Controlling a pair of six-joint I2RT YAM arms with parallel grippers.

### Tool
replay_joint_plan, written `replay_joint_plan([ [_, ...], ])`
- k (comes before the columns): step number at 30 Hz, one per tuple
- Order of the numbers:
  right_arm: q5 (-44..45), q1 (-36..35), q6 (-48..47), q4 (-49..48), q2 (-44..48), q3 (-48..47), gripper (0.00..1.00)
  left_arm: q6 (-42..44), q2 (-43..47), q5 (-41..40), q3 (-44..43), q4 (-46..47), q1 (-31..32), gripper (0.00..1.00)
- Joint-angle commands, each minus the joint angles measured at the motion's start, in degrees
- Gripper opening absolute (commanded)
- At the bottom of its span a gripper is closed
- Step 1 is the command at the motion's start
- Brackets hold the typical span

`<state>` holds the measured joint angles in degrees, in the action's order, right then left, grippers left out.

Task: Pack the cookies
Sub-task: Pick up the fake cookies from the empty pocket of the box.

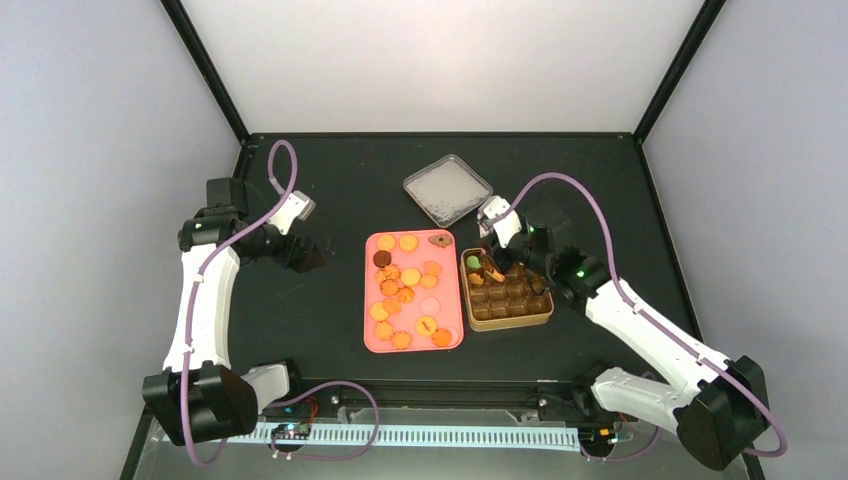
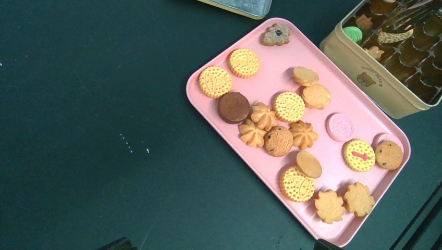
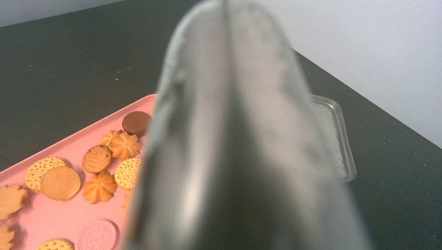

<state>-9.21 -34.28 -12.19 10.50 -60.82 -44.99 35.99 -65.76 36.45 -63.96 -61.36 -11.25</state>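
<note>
The cookies (image 1: 400, 285) lie loose on a pink tray (image 1: 450, 290): mostly golden, a couple dark brown, some pale pink (image 2: 276, 120) (image 3: 124, 145). A tan compartment box (image 1: 553, 300) stands right of the tray, with a green cookie (image 2: 353, 34) inside. My right gripper (image 1: 492, 248) is shut on metal tongs (image 1: 490, 268), whose tips hang over the box's far left corner with a golden cookie (image 2: 391, 36) at them. The blurred tongs (image 3: 234, 156) hide the right fingers. My left gripper (image 2: 221, 245) is open over bare table left of the tray, apart from it.
The box's clear lid (image 1: 447, 188) lies flat behind the tray and box. In the left wrist view, the tray (image 2: 271, 67) runs diagonally and the box wall (image 2: 375, 78) touches its upper right side. The black table ends at grey walls.
</note>
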Motion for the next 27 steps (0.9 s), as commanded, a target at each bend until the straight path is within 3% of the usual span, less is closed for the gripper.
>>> replay_joint_plan([
  [1, -2.88, 1.1, -0.25, -2.89, -1.2, -0.32, 0.06, 0.89, -0.31, 1.08, -2.45, -1.44, -0.36, 0.92],
  [5, -1.85, 1.32, 2.15, -4.11, -1.27, 0.25, 0.11, 0.89, -0.57, 1.09, -3.13, -1.8, -0.41, 0.92],
  [8, 0.67, 1.4, 4.14, -6.17, 0.34, 1.31, 0.25, 1.1, -0.56, 0.91, -3.35, -1.91, -0.37, 0.92],
  [12, 2.1, 1.89, 6.15, -8.58, 2.63, 2.56, 0.34, 1.03, -0.64, 0.92, -3.36, -1.92, -0.34, 0.92],
  [23, 0.7, 2.2, 7.74, -6.62, 5.08, 0.46, 0.33, 0.86, -0.64, 0.66, -3.46, -2.05, -0.34, 0.92],
  [27, -4.52, 2.14, 9.32, -6.87, 6.23, 0.11, 0.32, 0.53, -0.8, 0.63, -3.19, -1.57, -0.36, 0.92],
])
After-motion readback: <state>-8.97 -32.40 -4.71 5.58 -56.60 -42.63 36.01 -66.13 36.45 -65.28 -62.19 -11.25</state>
